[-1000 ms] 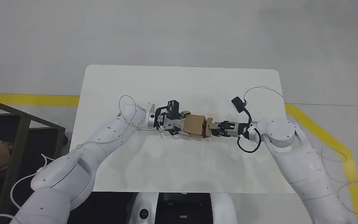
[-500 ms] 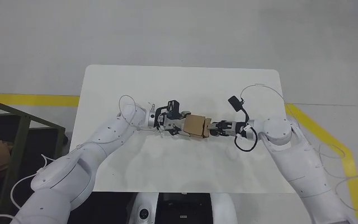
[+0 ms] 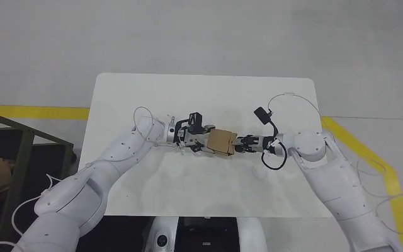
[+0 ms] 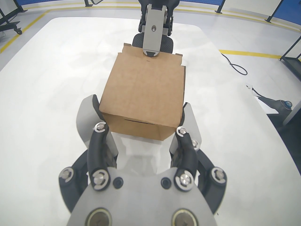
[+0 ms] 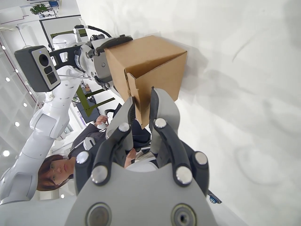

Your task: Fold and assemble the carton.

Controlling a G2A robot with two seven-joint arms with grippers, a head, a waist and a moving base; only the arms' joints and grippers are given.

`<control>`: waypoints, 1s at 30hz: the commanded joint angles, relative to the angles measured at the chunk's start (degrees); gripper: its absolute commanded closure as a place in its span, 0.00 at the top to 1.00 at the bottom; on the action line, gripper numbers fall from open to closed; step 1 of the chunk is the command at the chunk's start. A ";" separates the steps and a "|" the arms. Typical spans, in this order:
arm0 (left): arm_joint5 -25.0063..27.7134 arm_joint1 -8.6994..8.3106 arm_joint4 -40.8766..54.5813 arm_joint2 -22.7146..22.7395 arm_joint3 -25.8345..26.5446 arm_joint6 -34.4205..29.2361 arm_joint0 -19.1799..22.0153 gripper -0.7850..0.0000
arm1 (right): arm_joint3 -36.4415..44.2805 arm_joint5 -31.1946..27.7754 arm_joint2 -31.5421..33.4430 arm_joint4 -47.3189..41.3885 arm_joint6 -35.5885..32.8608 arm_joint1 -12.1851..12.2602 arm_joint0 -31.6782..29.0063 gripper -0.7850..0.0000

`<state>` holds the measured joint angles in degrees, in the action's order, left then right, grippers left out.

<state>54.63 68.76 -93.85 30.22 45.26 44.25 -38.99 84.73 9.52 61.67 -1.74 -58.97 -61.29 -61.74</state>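
A white table [image 3: 126, 94] on a grey floor carries the whole job, with one brown carton [image 3: 220, 141] near its middle, between the two arms. On the left, the left gripper [image 3: 199, 141] stands wide, its fingers [image 4: 94, 111] pressed against either side of the carton's near end, clamping it. That end looks closed, and the walls stand square (a proper box shape). On the right, the right gripper [image 5: 142, 105] is nearly closed, its fingers around a flap [image 5: 138, 88] at the open end but not yet pinching it. By my judgement the body is formed, while folding in and tucking that end remains. Count: one carton, one table, two grippers, only the left holding.
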 commanded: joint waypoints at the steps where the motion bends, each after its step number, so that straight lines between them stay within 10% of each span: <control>1: 0.04 -0.02 -0.04 0.09 0.04 -0.01 -0.06 0.64 | -0.08 -0.05 -0.26 0.05 0.02 -0.05 0.24 0.11; 30: 0.68 0.12 -0.22 0.98 -0.68 -0.33 -0.50 0.64 | 1.80 1.00 0.59 1.59 1.14 0.43 0.04 0.18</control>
<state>55.29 68.88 -94.06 31.17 44.58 43.93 -39.49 86.29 10.48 62.05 -0.31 -57.92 -60.93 -61.53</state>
